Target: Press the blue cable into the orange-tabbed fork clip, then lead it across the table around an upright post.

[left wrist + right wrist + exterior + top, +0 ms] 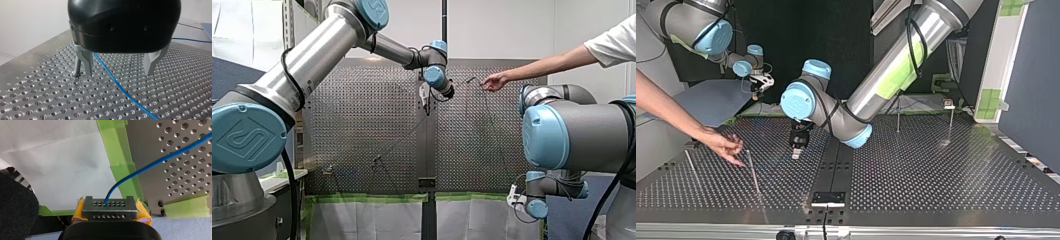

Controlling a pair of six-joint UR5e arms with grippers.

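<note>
Def a robotics lab, not a home or shop. The big perforated metal table (pixel 936 165) had rows of holes all over, w/ thin upright posts (pixel 898 116) standing in it & green tape (pixel 120 157) along its edge. Two industrial arms, grey tubes w/ blue joint caps & black cabling: the robot's left arm (pixel 312 55) and right arm (pixel 572 130) stood at either side. Plain white wall (pixel 502 27) behind, a blue partition (pixel 1031 85) alongside. A person's arm (pixel 552 62) in a white short sleeve was stretched out over the table.

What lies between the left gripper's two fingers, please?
The blue cable runs over the table between the fingers of the open left gripper, as the left wrist view shows. A post stands just outside one finger.
</note>
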